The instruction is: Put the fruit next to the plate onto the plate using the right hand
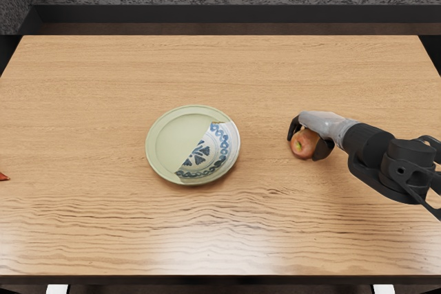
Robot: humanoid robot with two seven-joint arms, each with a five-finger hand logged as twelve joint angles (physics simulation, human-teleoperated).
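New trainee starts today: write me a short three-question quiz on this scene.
1. True or false: the fruit lies on the plate.
2. In the picture, the fruit is on which side of the plate? A left, B right, C behind.
3. Fill in: the right robot hand is curled around the ____.
Key: 1 false; 2 B; 3 fruit.

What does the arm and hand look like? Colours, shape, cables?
The right arm is bulky, dark grey to black, in jointed segments. The right hand has a light grey back and black fingers. No cables or markings visible. Left arm out of view.
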